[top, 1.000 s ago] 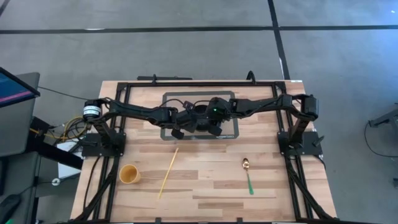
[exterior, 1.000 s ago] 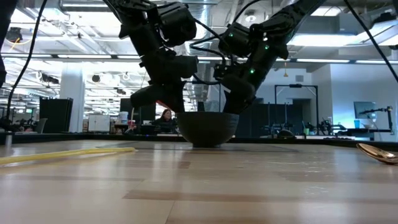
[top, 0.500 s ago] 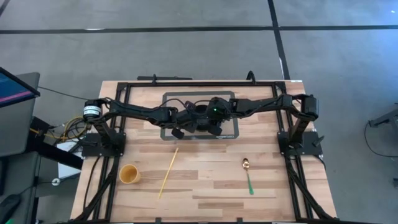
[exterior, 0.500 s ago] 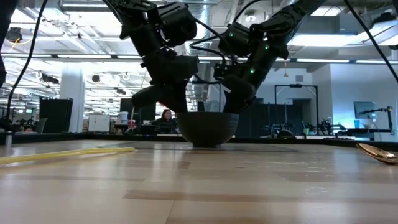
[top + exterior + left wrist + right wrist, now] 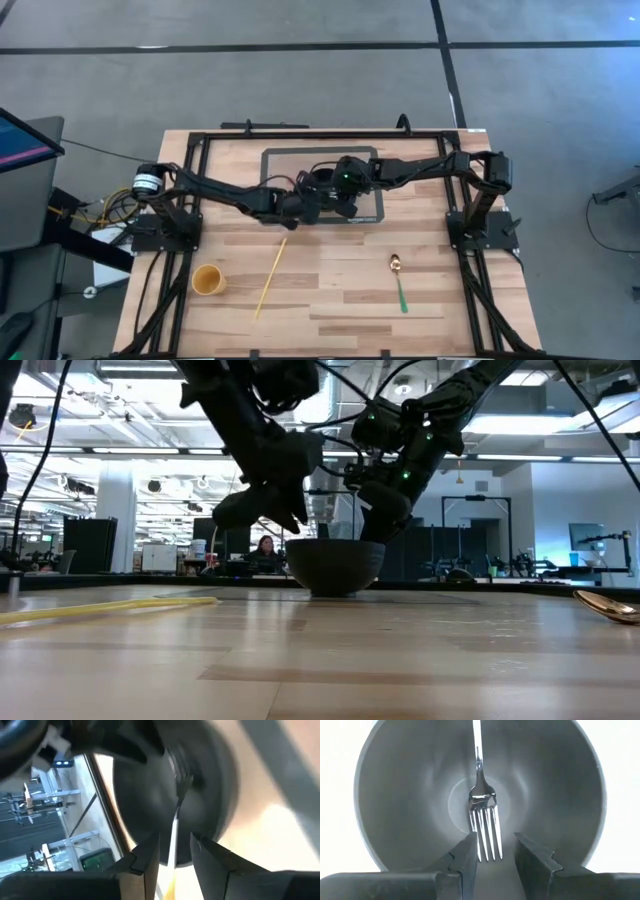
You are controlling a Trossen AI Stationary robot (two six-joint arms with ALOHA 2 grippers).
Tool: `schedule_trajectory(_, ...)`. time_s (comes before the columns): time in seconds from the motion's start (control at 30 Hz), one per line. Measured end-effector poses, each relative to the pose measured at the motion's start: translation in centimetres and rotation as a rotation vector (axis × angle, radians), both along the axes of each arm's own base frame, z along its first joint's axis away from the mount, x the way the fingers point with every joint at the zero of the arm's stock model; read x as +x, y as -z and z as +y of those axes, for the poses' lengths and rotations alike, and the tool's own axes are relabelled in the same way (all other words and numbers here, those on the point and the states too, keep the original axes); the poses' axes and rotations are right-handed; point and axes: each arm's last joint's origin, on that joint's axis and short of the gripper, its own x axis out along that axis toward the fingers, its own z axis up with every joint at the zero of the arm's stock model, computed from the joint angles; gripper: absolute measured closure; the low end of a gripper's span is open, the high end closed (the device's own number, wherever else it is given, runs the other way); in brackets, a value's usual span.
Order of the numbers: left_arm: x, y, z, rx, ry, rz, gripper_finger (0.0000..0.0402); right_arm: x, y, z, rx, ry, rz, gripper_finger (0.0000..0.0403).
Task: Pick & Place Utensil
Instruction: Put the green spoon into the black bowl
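Note:
A dark bowl [image 5: 335,567] stands on a grey tray [image 5: 275,160] at the table's far middle. A silver fork [image 5: 482,815] lies inside it. Its tines rest on the bowl's bottom and its handle [image 5: 173,832] leans up the wall toward the rim. My left gripper [image 5: 175,842] is open, just outside the bowl's near-left rim. The fork's handle shows past its fingers, apart from them. My right gripper [image 5: 492,837] hangs open over the bowl, pointing down at the tines and touching nothing. In the high view both grippers [image 5: 305,207] [image 5: 342,198] cover the bowl.
On the near half of the table lie a yellow cup [image 5: 208,280], a long yellow stick [image 5: 270,278] and a spoon with a green handle [image 5: 399,282]. Black frame rails [image 5: 190,200] run along the table's sides and far edge.
My left gripper has opened beside the bowl, rising a little. The fork stays in the bowl. My right gripper has kept still over the bowl.

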Motion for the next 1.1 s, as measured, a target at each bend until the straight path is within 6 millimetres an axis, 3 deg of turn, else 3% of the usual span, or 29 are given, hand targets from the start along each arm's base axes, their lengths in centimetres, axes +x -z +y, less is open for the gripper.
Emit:
schedule_trajectory(0.2,-0.2,-0.1,-2.5,-0.066,-0.033,-0.089,0.0290,0.0,0.0,0.0,0.000,0.000,0.000,0.0285)
schedule_trajectory(0.4,-0.5,-0.3,-3.7,-0.084,-0.147,-0.204,0.0290,0.0,0.0,0.0,0.000,0.000,0.000,0.0285)
schedule_trajectory(0.6,-1.9,-2.5,-4.4,-0.161,-0.172,-0.319,0.0290,0.1,-0.2,0.0,-0.001,0.000,-0.003,0.0285)
schedule_trajectory(0.73,-4.2,-5.2,-4.1,-0.282,-0.188,-0.408,0.0290,0.7,-1.0,0.0,-0.009,-0.005,-0.035,0.0285)
schedule_trajectory(0.87,-7.1,-7.3,-3.4,-0.578,-0.199,-0.493,0.0290,1.1,-1.9,0.3,-0.007,-0.016,-0.029,0.0285)
schedule_trajectory(0.97,-9.2,-6.9,-2.8,-0.705,-0.209,-0.522,0.0292,1.2,-2.6,0.5,0.000,-0.022,0.000,0.0285)
schedule_trajectory(1.1,-11.7,-4.6,-2.4,-0.745,-0.240,-0.512,0.0300,1.5,-3.7,1.1,0.005,-0.038,0.025,0.0285)
